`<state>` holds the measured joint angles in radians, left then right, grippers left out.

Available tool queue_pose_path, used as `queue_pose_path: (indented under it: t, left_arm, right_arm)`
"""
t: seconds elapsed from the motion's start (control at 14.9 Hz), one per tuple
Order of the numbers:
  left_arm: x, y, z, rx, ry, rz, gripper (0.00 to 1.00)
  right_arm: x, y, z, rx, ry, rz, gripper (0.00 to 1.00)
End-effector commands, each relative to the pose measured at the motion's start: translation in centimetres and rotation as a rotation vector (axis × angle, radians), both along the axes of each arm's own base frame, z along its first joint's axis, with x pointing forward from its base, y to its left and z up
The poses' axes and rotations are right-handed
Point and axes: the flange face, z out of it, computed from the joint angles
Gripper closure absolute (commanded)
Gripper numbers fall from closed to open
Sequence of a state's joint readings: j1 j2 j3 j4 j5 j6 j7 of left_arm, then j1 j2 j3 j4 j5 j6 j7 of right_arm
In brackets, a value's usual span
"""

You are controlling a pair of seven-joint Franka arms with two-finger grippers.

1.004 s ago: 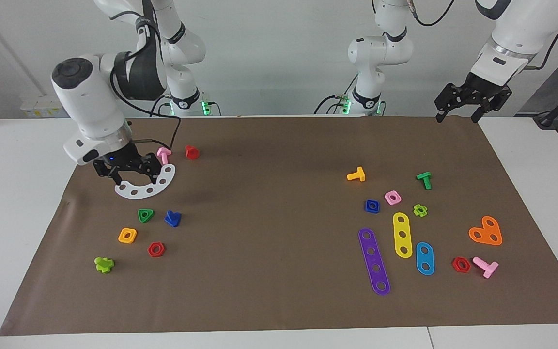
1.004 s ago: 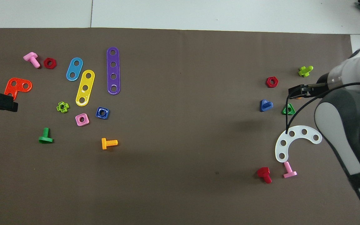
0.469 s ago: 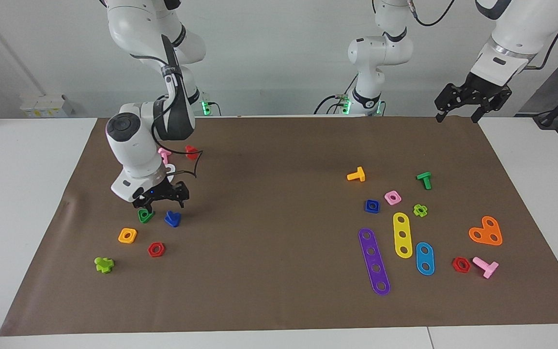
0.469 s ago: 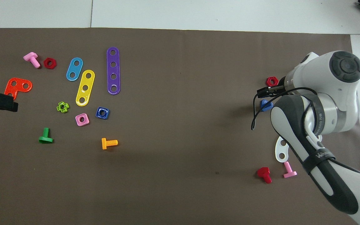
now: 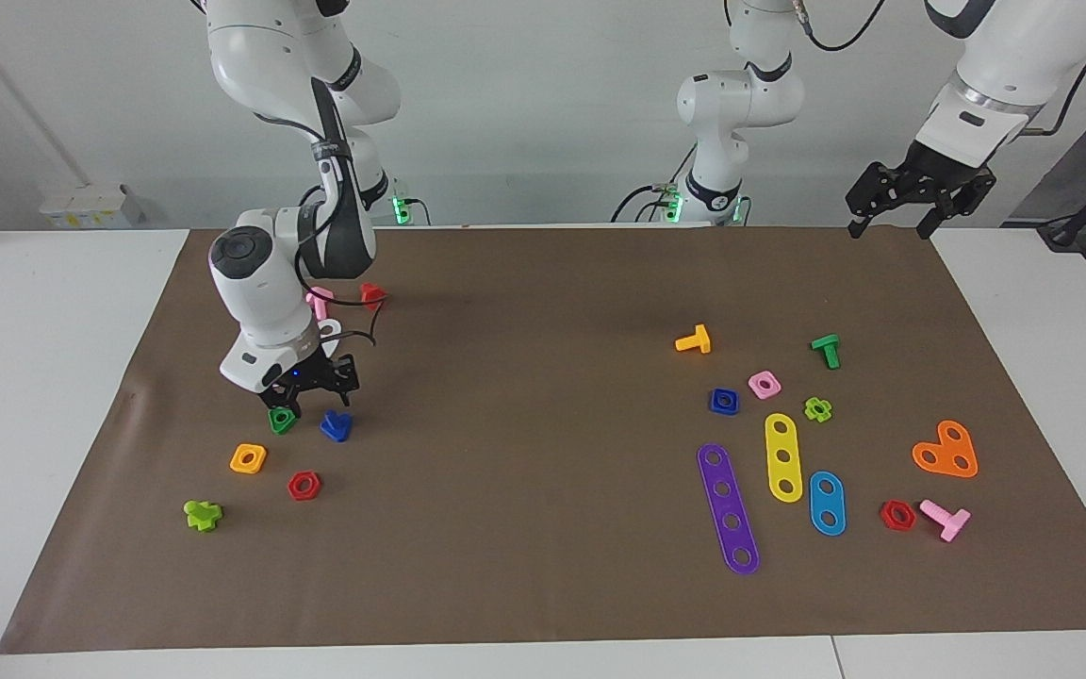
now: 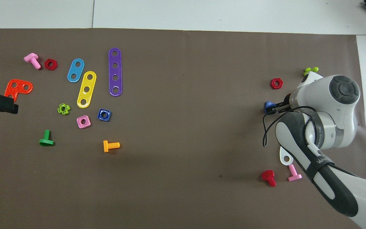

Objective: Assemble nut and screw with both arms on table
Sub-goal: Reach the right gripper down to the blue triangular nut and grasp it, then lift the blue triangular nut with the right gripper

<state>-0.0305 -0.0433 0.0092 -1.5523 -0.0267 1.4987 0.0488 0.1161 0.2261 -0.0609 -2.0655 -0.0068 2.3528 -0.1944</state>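
Covering most of the white table (image 5: 53, 396) is a brown mat (image 5: 543, 283). The right hand (image 5: 309, 389) is seen low over the mat near the right arm's end, fingers spread, just above the green triangular nut (image 5: 283, 420) and the blue screw (image 5: 336, 425), neither of them gripped. The left hand (image 5: 917, 195) is held raised over the mat's corner at the left arm's end, fingers parted and empty. The blue nut (image 5: 723, 401) is noted flat beside the pink square nut (image 5: 765, 384).
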Motion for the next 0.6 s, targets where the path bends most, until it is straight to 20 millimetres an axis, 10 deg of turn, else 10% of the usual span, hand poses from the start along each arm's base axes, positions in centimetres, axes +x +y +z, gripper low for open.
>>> queue_pose_path:
  t: [0.0, 0.54]
  left_arm:
    - [-0.7, 0.0, -0.1, -0.013, 0.006, -0.012, 0.0]
    - [-0.7, 0.0, -0.1, -0.011, 0.006, -0.012, 0.0]
  right_arm:
    - [-0.3, -0.5, -1.2, 0.014, -0.033, 0.01, 0.22]
    - [-0.1, 0.1, -2.9, 0.017, -0.049, -0.015, 0.49]
